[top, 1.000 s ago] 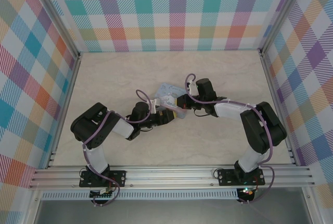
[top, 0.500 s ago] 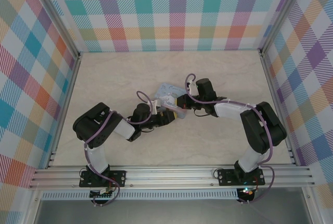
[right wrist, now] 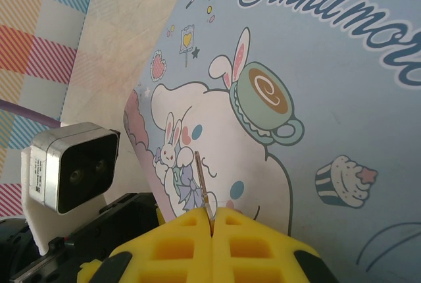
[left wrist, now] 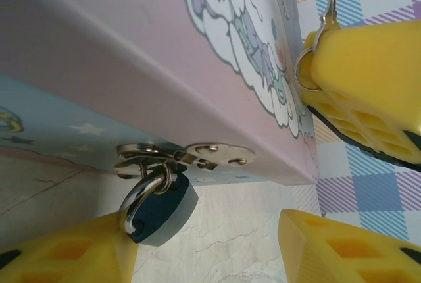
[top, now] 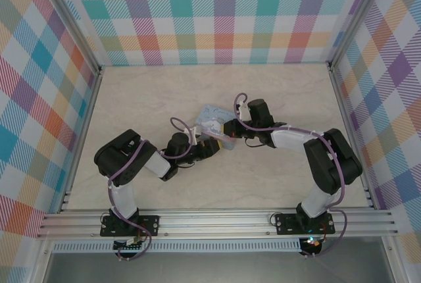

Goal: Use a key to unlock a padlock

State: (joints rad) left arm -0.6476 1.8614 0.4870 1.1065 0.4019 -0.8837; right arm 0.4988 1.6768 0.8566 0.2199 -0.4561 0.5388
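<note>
Your left tool (left wrist: 204,247) is nearer – spread, one finger (left wrist: 66,257) touching the padlock (left wrist: 161,207) that hangs from the tin's (left wrist: 131,52) hasp (left wrist: 197,154) – while your right tool (right wrist: 214,220), pinching the key (right wrist: 200,178), holds it tip-forward over the lid (right wrist: 342,99), above the lock.

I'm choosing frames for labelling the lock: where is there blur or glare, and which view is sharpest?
Left wrist: the padlock is fairly sharp, with glare on its shackle, while the nearest part of the tin is blurred. Right wrist: the lid print is crisp, sharpest overall, and the key is a thin sliver. Top external: even light, soft shadows, lock too small to read.
</note>
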